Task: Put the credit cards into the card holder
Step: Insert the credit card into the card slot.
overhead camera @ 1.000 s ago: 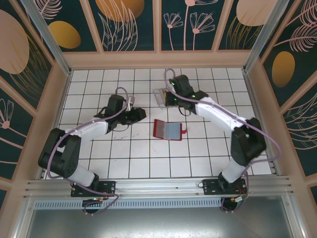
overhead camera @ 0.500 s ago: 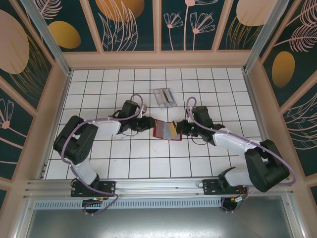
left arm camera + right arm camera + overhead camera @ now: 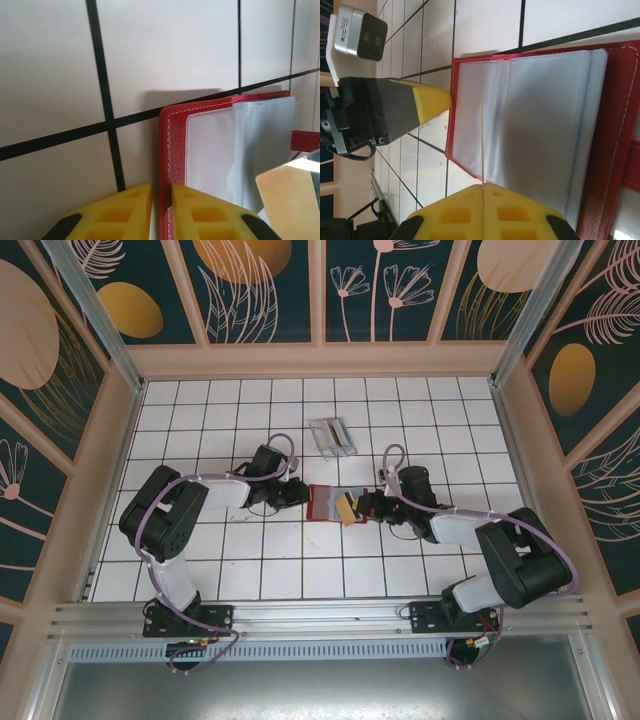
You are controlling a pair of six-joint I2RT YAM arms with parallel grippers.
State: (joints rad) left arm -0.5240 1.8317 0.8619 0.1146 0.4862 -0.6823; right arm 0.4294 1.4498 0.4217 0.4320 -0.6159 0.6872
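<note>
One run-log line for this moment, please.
right gripper: shut on orange card above open wallet | left gripper: jaws nearly together at wallet's left edge, grip unclear | insertion: not yet done

The table (image 3: 200,570) is lit brightly and evenly from above in the top view. Only soft, short shadows are cast beneath the arms.

In the left wrist view, a faint grey shadow is thrown on the tile just beyond the far edge of the holder (image 3: 210,150), ahead of the left gripper (image 3: 159,197). Its pads (image 3: 200,217) are rendered clearly, and the card (image 3: 290,200) to their right is clear too.

In the right wrist view, the pads (image 3: 450,220) of the right gripper (image 3: 483,192) are likewise clear. The holder ahead of them is rendered sharp, and a pale sheen is spread across its clear pockets.
</note>
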